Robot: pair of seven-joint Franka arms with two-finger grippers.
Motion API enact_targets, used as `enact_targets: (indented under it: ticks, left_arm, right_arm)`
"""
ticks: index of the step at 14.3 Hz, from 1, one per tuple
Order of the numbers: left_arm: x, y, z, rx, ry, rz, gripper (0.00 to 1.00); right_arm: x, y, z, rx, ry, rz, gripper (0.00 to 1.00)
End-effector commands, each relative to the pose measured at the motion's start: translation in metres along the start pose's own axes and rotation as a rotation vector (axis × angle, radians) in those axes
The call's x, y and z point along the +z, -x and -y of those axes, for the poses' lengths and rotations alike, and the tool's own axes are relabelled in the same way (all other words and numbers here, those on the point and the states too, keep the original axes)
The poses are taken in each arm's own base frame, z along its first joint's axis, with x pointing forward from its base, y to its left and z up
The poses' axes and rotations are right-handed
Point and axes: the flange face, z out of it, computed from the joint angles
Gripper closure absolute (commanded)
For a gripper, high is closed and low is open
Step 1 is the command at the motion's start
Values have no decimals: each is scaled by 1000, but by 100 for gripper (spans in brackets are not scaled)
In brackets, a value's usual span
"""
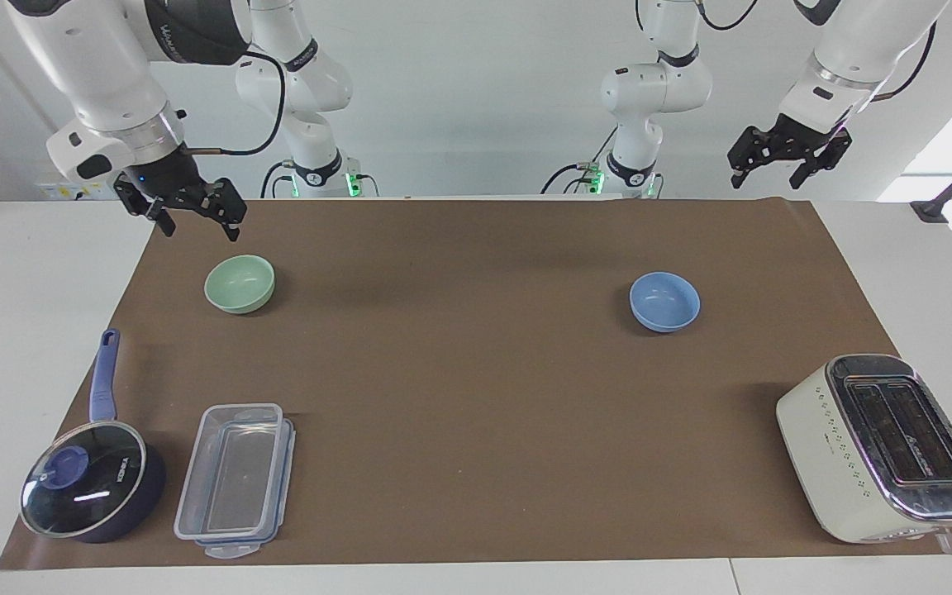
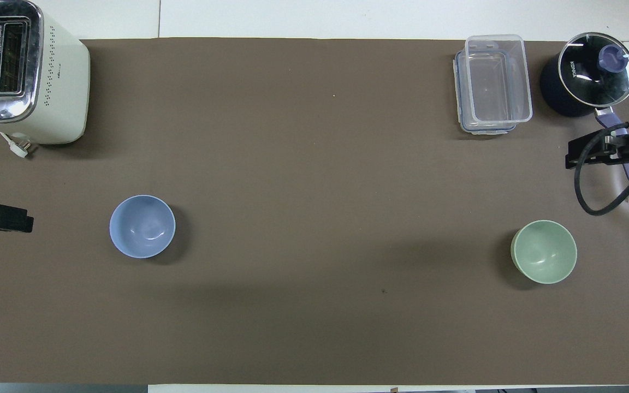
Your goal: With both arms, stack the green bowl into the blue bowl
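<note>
Setting: brown mat point(image 1: 476, 397) covering a white table, pale wall at the robots' end.
Right gripper point(image 1: 195, 219): fingers spread, empty, raised over the mat's edge at the right arm's end.
Green bowl point(image 1: 240, 283): upright on the mat, toward the right arm's end, nothing inside.
Blue bowl point(image 1: 664, 302): upright, well apart from the green bowl, toward the left arm's end.
Left gripper point(image 1: 788, 165): fingers parted, empty, raised high over the mat's edge at the left arm's end.
Clutter: saucepan point(image 1: 94, 479), clear container point(image 1: 232, 479), toaster point(image 1: 885, 450), farther from the robots.
Risk: a smooth bowl rim may slip from a pinch during handover.
Views: only the facing view shows gripper height; the overhead view shows both bowls' hollow insides.
</note>
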Motion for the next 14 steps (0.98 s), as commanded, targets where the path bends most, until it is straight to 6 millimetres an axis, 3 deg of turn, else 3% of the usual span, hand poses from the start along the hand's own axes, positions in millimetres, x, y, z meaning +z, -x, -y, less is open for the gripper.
enact_targets:
  ticks: [1, 14]
  left_arm:
    - [-6, 4, -3, -6, -22, 5, 0]
    - [-6, 2, -4, 0, -23, -9, 0]
  right_arm:
    - [3, 25, 3, 12, 5, 7, 0]
    - [5, 22, 0, 4, -1, -17, 0]
